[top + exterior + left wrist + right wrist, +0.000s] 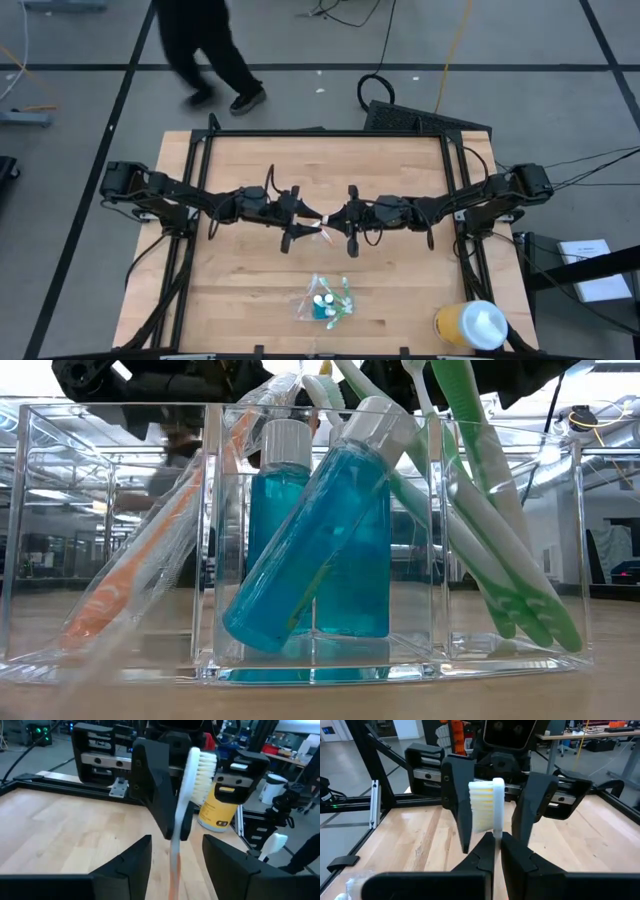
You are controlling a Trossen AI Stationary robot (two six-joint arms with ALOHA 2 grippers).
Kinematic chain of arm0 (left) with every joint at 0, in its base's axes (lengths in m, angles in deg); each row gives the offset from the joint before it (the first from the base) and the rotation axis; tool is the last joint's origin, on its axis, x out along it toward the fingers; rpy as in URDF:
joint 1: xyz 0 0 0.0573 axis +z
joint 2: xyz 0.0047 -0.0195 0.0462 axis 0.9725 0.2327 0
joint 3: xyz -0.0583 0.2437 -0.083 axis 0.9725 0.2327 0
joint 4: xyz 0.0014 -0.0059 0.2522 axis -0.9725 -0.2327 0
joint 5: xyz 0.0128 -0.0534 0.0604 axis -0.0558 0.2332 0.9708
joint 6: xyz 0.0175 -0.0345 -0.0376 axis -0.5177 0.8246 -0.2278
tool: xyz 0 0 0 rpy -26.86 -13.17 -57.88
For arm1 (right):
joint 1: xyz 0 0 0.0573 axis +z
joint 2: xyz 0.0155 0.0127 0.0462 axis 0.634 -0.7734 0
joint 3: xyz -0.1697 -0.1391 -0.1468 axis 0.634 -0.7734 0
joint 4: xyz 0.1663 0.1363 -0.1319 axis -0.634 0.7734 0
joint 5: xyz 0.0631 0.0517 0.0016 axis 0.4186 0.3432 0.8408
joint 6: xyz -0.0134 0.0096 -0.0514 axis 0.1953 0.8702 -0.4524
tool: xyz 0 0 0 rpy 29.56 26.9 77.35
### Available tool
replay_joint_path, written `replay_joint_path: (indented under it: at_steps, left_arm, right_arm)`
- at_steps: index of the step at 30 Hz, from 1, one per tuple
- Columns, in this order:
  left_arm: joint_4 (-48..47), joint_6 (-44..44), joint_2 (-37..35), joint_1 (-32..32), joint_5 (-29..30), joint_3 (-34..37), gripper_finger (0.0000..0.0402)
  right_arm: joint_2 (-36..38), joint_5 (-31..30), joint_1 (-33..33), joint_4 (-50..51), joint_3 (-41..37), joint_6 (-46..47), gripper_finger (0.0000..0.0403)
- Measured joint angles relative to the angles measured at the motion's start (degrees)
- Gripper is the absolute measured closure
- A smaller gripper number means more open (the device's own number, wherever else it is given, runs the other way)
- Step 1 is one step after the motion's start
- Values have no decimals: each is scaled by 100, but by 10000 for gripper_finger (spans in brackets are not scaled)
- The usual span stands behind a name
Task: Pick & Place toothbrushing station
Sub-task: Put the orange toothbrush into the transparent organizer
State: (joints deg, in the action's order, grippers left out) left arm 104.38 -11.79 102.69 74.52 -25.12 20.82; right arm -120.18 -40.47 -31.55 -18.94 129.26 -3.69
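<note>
A white toothbrush with an orange handle end (321, 226) hangs in the air over the table's middle, between my two grippers. My right gripper (497, 837) is shut on it. My left gripper (177, 842) faces it from the table's left, open, its fingers on either side of the handle (174, 865) without touching. The toothbrushing station (325, 300), a clear holder, stands on its base near the front edge. In the low view its compartments (30, 510) hold a wrapped orange toothbrush, two blue bottles and green toothbrushes. My right gripper pinches the toothbrush's neck (496, 834), just below the bristle head, between its two fingers. They come level from the table's right. The head (485, 805) stands up above the fingertips, and the toothbrush is lifted clear, its handle slanting down toward my left gripper.
A yellow cup with a white lid (470, 325) lies at the front right corner. Black frame rails (320, 133) run along the table's edges. A person (205, 50) walks on the floor beyond the far edge. Bare wood lies around the station.
</note>
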Motion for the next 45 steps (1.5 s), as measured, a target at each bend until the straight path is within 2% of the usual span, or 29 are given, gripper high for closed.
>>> replay_joint_path:
  at_steps: [6, 14, 17, 40, 45]
  left_arm:
    - [-243, 3, 78, 0, 4, -5, 222]
    - [481, 46, 561, 0, 2, -7, 222]
    - [479, 19, 629, 0, 2, -7, 222]
    - [729, 0, 599, 7, 0, -10, 222]
    - [740, 2, 599, 7, 0, -10, 252]
  right_arm:
    - [0, -1, 66, -68, 0, -130, 395]
    - [0, -2, 61, -53, -1, -123, 395]
    - [0, -2, 61, -41, 0, -122, 395]
    - [0, -2, 61, 2, -2, -125, 395]
    - [0, -2, 61, 23, 0, -126, 395]
